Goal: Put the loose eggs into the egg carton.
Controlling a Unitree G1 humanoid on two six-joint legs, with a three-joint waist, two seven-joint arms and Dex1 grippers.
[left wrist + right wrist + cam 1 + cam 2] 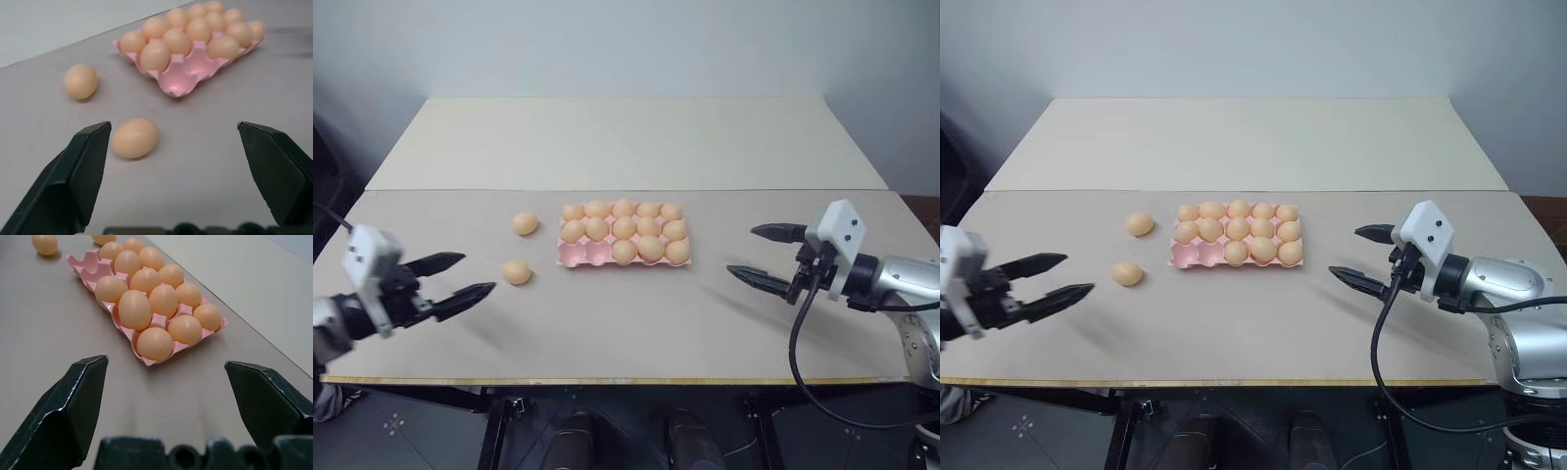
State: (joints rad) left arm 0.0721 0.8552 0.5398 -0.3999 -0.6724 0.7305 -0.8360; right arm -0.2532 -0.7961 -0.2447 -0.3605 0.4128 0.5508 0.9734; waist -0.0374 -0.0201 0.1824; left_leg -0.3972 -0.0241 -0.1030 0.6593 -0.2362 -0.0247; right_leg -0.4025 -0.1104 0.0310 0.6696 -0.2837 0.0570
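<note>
The pink egg carton (576, 256) sits a little left of centre in the left eye view, on the nearer of two pale bench (636, 323) surfaces that meet along a seam behind it. Thirteen of its cups hold orange-tan eggs; the two cups at its lower left corner are bare pink.

Two loose eggs lie on the bench to the left of the carton, apart from it and from each other. The upper loose egg (525, 223) is level with the carton's back rows, near its left edge. The lower loose egg (516, 272) lies further down the frame, a little below the carton's front edge.

The left gripper (458, 278) is at the lower left of the frame, its two black fingers spread wide and holding nothing, their tips pointing right towards the lower loose egg, which lies near the lower tip but apart from it. In the left wrist view that egg (135, 137) appears just beside the one finger (83, 166), with no contact to be seen.

The right gripper (756, 255) is at the right of the frame, well apart from the carton, its fingers likewise spread wide and empty, pointing left towards the carton's right side.
</note>
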